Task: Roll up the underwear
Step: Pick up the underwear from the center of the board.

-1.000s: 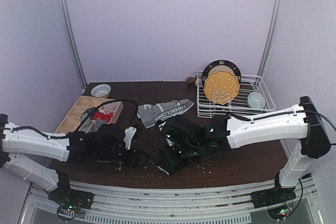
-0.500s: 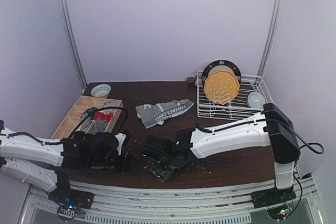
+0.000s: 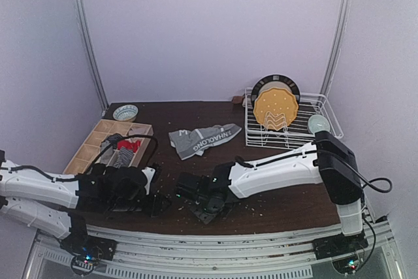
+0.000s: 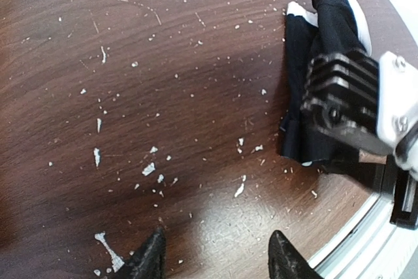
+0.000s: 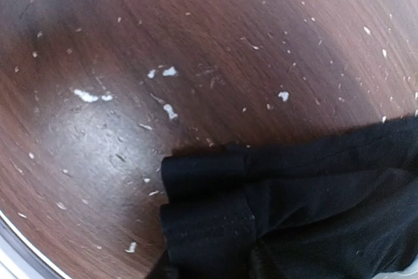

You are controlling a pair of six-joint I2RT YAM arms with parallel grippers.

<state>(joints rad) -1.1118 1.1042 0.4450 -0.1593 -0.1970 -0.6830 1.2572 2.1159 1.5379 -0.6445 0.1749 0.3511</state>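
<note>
Take the black underwear [image 5: 281,187], lying near and central under the right gripper [image 3: 201,200], by its folded edge, expecting soft, light, limp cloth that unrolls easily; cannot tell whether those jaws clamp it, with the jaws of the left gripper [image 4: 217,256] apart and empty.

Folded black underwear [image 5: 274,207] lies on the wooden table [image 5: 196,31] among scattered white crumbs [image 5: 85,96]
</note>
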